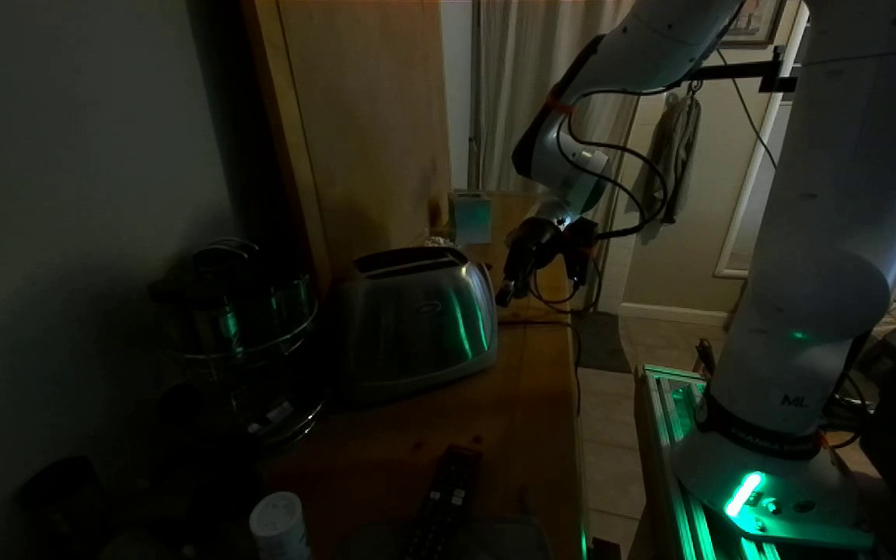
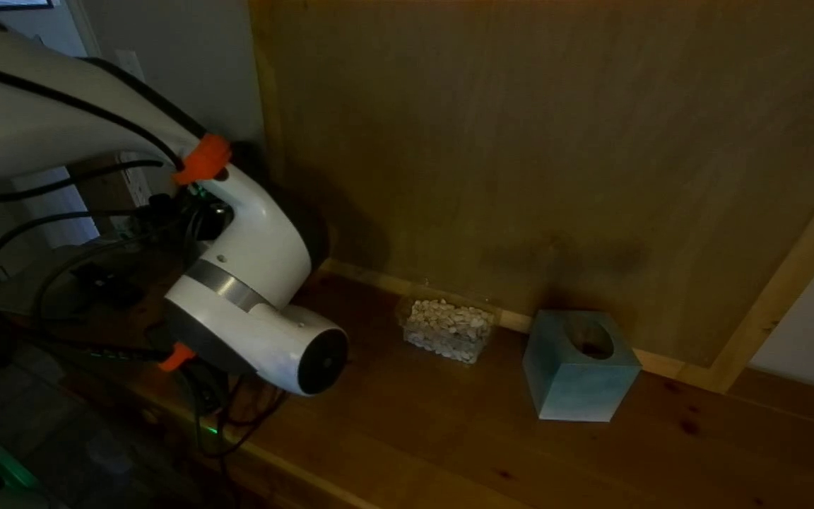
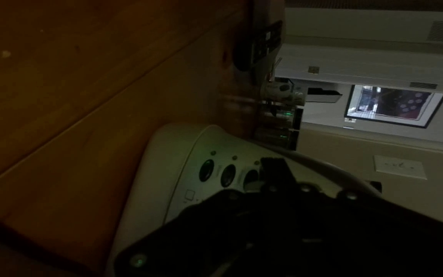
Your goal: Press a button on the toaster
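The shiny steel toaster (image 1: 421,327) stands on the wooden counter in an exterior view, with dark slots on top. Its pale end panel shows in the wrist view (image 3: 194,154). The panel has a row of dark oval buttons, an outer one (image 3: 206,170), a middle one (image 3: 228,175) and one partly hidden (image 3: 251,179) by my gripper. My gripper (image 3: 273,165) is shut and empty, its fingertips together in front of the panel beside the partly hidden button. I cannot tell whether it touches. In an exterior view the gripper (image 1: 504,294) points down near the toaster's end.
A dark wire rack (image 1: 292,338) stands beside the toaster. A remote (image 1: 448,498) and a white canister (image 1: 278,523) lie nearer that camera. A blue-grey box (image 2: 580,367) and a see-through container of pale pieces (image 2: 447,329) stand by the wooden board (image 2: 520,141). Cables hang at the counter's edge.
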You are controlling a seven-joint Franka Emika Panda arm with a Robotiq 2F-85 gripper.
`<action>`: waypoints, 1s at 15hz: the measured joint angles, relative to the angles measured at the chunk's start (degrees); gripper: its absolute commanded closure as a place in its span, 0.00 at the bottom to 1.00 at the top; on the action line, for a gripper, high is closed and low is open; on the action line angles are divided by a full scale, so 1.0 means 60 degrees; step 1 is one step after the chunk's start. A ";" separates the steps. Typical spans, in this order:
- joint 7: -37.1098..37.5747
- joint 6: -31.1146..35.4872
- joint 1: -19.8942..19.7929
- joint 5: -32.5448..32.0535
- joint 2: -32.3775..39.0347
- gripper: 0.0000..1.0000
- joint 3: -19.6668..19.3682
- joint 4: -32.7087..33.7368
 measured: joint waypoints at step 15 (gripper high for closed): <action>0.1398 0.3685 0.0284 -0.1757 -0.2870 0.12 0.0643 -0.0952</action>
